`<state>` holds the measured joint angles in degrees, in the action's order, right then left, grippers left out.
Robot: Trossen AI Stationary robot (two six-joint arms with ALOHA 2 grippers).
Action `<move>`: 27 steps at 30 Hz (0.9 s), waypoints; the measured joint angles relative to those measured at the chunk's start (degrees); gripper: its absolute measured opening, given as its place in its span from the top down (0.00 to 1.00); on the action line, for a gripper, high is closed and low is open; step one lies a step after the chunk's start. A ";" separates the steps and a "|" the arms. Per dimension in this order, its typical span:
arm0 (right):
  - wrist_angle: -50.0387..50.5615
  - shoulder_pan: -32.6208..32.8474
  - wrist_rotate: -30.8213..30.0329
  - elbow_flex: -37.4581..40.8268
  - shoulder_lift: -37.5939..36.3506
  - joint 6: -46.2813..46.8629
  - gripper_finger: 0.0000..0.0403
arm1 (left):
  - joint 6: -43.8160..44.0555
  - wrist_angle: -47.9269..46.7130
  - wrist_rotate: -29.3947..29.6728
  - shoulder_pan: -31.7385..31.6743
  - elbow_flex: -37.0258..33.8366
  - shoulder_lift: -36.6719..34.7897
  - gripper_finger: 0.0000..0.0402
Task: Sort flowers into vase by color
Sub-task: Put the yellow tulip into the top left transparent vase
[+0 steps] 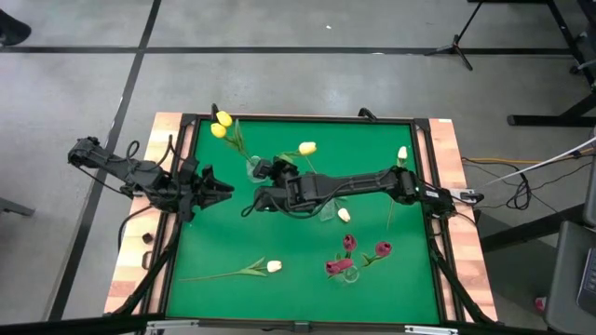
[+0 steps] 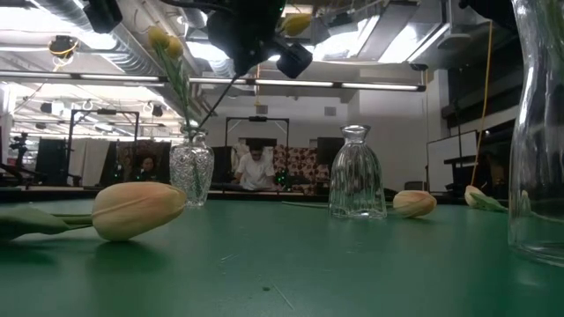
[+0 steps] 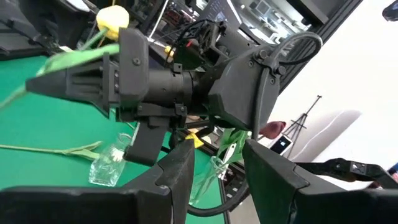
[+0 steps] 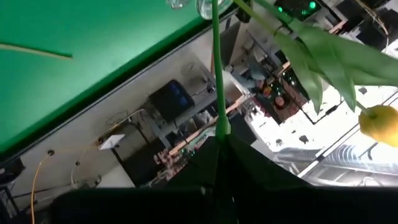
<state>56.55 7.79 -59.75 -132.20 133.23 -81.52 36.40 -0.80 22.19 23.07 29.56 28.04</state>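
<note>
Right claw (image 1: 264, 172) clenched on a yellow tulip's stem (image 4: 216, 74) above the vase (image 1: 253, 167) near the counter's (image 1: 223, 242) far-left part. Left claw (image 1: 226, 190) released, at left edge.

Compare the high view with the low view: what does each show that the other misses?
Only the high view shows the left gripper waiting open at the mat's left side and the vase of red tulips. Only the low view shows a person in the room behind. Both show the vase with yellow tulips, the empty vase and a cream tulip lying on the mat.
</note>
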 joint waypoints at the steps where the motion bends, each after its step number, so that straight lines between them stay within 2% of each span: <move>1: 0.00 0.01 0.43 0.00 0.00 0.00 0.93 | -0.30 0.00 0.41 0.00 0.00 0.00 0.66; 11: -1.37 0.00 6.28 0.00 0.00 -0.37 0.91 | -1.05 0.00 3.83 -0.02 0.00 0.02 0.66; 27: -7.25 -2.97 6.94 0.02 0.00 0.00 0.61 | -1.09 0.00 3.88 -0.01 0.00 0.01 0.66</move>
<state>49.30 4.82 -52.81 -132.18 133.23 -81.52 35.31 -0.80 26.06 23.06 29.56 28.04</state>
